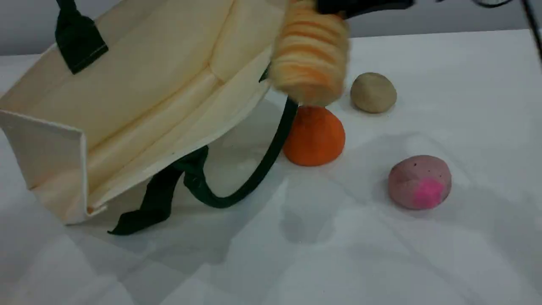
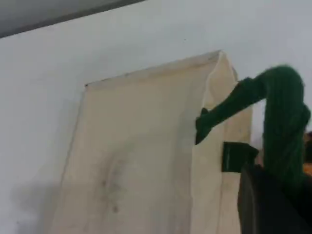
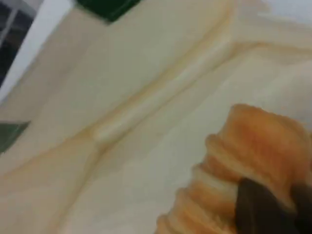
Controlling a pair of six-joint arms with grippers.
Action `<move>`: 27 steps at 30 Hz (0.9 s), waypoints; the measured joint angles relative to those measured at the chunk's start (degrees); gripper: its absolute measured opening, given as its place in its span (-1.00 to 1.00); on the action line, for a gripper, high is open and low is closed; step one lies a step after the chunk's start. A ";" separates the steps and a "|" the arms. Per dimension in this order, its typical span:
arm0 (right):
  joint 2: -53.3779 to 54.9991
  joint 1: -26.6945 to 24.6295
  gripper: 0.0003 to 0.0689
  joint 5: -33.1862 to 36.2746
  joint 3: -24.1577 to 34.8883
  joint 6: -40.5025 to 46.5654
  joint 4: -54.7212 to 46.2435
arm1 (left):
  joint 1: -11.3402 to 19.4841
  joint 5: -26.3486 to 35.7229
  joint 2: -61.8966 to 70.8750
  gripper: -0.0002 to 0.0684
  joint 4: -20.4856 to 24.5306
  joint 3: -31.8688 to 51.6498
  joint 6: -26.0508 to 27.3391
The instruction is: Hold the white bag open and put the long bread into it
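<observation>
The white bag (image 1: pixel 148 84) hangs tilted above the table's left side, its lower corner near the cloth and its inside facing the right wrist view (image 3: pixel 122 122). My left gripper (image 2: pixel 273 204) is shut on one dark green handle (image 2: pixel 282 112) and is out of the scene view. The other handle (image 1: pixel 254 178) droops onto the table. The long bread (image 1: pixel 311 55), golden-orange and ribbed, hangs blurred at the bag's right edge, just above the orange piece. My right gripper (image 3: pixel 273 214) is shut on the bread (image 3: pixel 243 161), close to the bag's mouth.
An orange pumpkin-shaped piece (image 1: pixel 314 135) sits right under the bread, beside the drooping handle. A round beige bun (image 1: pixel 373 92) lies behind it to the right. A pink ball (image 1: pixel 419 182) rests nearer the front right. The white table (image 1: pixel 296 254) carries all of it.
</observation>
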 joint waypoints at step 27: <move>13.65 8.63 -0.84 -7.35 -9.88 -5.22 13.49 | -2.82 1.14 -0.92 -0.73 -2.50 -0.05 1.80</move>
